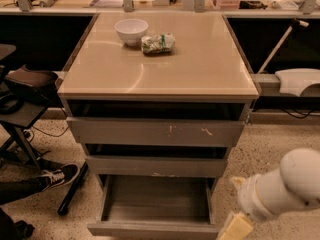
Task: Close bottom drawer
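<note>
While the shallow grey bottom drawer (pixel 155 206) gapes, the claw (pixel 234 228) hovers beside it

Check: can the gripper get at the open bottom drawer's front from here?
Probably yes: the gripper hangs low beside the right end of the pulled-out bottom drawer, and nothing shows between them.

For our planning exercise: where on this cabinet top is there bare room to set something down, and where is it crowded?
The cabinet top is bare across its front half and right side, bordered by the white bowl and snack bag behind. Crowded: the back-left, where those sit. The gripper hangs low by the right front corner of the open bottom drawer.
</note>
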{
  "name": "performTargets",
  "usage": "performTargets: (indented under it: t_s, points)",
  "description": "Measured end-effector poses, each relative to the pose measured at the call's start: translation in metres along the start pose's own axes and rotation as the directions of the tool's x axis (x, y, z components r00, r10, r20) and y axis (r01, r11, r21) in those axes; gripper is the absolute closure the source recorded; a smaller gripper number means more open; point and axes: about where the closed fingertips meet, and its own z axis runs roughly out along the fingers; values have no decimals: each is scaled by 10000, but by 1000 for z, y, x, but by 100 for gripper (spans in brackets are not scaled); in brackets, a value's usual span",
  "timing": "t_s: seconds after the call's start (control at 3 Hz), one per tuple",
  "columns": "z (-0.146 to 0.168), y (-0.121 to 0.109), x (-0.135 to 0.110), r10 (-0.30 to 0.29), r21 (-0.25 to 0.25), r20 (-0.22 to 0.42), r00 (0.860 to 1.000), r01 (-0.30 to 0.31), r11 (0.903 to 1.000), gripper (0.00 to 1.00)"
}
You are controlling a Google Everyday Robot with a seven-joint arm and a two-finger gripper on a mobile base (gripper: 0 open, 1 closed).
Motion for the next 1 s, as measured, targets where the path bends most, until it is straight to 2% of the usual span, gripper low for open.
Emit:
performTargets:
  t_s: [0.33,0.67,1.0]
  points:
    - [46,11,24,452,-480,136,9989,-445,9979,0]
    - [46,11,24,452,-480,136,9989,-445,9979,0]
    - [72,10,30,710,-274,69,9975,-708,9971,0]
